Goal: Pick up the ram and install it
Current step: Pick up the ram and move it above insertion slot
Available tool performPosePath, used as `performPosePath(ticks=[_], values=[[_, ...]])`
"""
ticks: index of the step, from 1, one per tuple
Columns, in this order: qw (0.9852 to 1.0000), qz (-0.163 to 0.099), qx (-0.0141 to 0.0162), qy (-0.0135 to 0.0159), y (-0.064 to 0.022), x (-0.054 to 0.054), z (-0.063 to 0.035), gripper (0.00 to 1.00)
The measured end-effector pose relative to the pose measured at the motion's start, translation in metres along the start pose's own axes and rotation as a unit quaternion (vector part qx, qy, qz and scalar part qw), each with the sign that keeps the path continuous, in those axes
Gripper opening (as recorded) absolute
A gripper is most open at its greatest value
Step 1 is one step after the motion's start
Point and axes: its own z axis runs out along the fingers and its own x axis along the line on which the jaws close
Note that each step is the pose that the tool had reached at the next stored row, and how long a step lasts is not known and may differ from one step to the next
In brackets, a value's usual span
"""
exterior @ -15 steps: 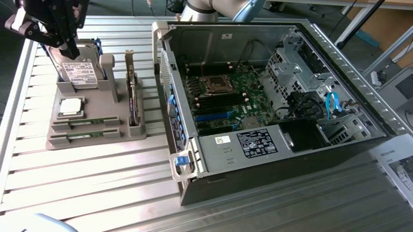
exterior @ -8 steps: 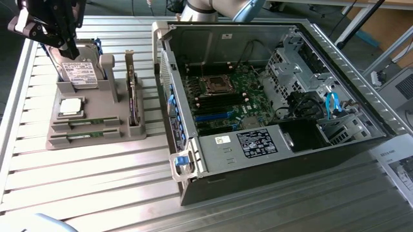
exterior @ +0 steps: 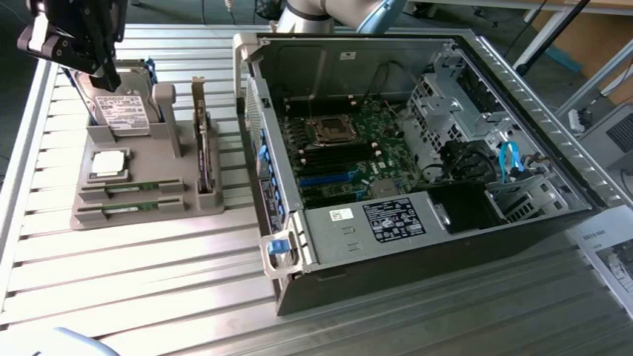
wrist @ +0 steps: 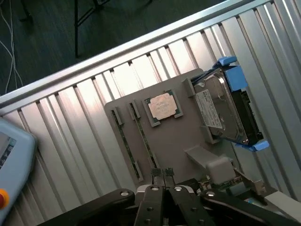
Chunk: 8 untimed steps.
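Wrist view: ram stick nearer the CPU [wrist: 143,139] sits in a slot of the grey holder [wrist: 188,141]. A second ram stick [wrist: 124,143] sits in the parallel slot just beside it. Neither is lifted. Gripper [wrist: 162,173] is clenched, tips together, nothing between them. It hangs above the holder, approx. over one end of the nearer stick.

Hazards, judged from this pos.:

1. Closed tips. If the gripper descends w/o releasing first, the tips land on the board edge instead of straddling it. Result: chipped stick or stick driven into the slot.
2. Close neighbours. The sticks are near each other, so a sideways offset could put a finger on the wrong stick or on a slot wall.
3. End grip. The stick is long and thin. A grip near one end, not mid-length, lets it tilt or bind in the slot on lift.
4. CPU [wrist: 162,106] lies near the slot ends. A sideways offset could strike it.
5. Tall parts. In the exterior view the gripper [exterior: 99,70] is above the upright hard drive [exterior: 124,111]. The expansion card [exterior: 204,148] stands in the holder, on the side toward the PC case [exterior: 296,237] on the counter [exterior: 148,282]. A low transfer path could clip the card or the case wall.
6. Motherboard [exterior: 342,148] slots are narrow. A tilted or mis-keyed stick would jam, not seat.
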Motion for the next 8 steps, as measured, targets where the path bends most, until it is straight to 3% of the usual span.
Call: performPosePath(ticks=[8], values=[[0.9986, -0.053, -0.0013, 0.0024, 0.0, 0.0, 0.0, 0.1]])
